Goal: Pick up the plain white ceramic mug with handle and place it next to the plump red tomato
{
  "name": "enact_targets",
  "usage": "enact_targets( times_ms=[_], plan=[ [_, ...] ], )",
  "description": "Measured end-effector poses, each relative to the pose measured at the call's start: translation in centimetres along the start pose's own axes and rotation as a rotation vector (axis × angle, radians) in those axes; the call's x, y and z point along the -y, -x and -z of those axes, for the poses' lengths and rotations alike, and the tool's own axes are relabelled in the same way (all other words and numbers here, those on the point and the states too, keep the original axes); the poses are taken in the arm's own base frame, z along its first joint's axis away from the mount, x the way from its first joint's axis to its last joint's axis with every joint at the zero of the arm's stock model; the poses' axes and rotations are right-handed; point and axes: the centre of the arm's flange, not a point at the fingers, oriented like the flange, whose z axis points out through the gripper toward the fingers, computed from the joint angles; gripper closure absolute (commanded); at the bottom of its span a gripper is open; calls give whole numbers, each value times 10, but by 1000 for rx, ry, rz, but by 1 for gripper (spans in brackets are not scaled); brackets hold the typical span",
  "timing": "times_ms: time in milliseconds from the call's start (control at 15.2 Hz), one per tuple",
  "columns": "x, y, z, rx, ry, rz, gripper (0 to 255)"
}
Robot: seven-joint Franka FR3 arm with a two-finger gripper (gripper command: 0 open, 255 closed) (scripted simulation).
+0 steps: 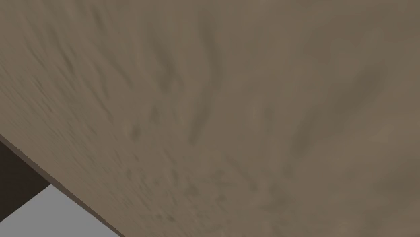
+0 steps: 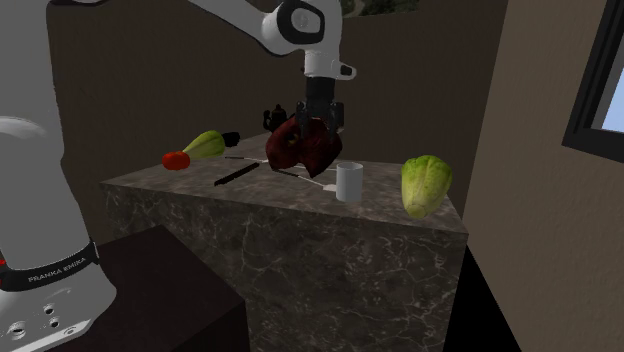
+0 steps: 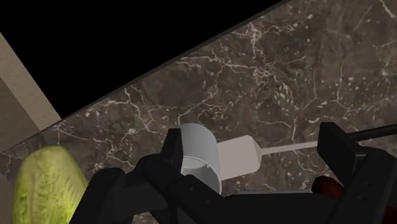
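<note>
Currently the gripper (image 2: 322,128) is hanging over the dark marble counter (image 2: 300,240), with its two black fingers standing apart and clasping nothing. In the second exterior view the white mug (image 2: 348,182) is standing upright on the counter, just below the gripper and a little toward that view's right. A dark red lump (image 2: 298,150) is sitting behind the gripper, just beside the mug. The red tomato (image 2: 176,160) is lying at the far end of the counter on that view's left, well apart from the mug and touching a green vegetable (image 2: 206,143). A black knife (image 2: 236,176) is lying between the tomato and the red lump, and a head of lettuce (image 2: 425,185) is resting at the counter's right corner.

Seen from the wrist, the gripper (image 3: 254,149) is showing the mug (image 3: 202,156) close against one finger, its grey inside facing the camera. A flat white utensil (image 3: 238,158) is lying between the fingers, and the lettuce (image 3: 48,181) is sitting off to the left of the mug. The shoulder view is showing a blurred brown surface (image 1: 235,101).
</note>
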Motion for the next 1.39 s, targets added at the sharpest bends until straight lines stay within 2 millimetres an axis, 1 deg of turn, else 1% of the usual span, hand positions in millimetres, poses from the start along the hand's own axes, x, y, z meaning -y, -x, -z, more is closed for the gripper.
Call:
enact_targets(
  times_ms=[66, 330, 462, 660, 858, 1188, 1386],
  plan=[
    [-7, -8, -8, 1, -2, -3, 0],
    [-43, -44, -24, 4, -7, -13, 0],
    [-61, -65, -31, 6, -10, -18, 0],
    [-86, -91, -47, 8, -15, -26, 0],
    [-95, -98, -61, 9, -16, -27, 0],
    [-94, -98, -86, 9, -16, -27, 0],
    [-95, -98, -89, 9, -16, -27, 0]
  ],
)
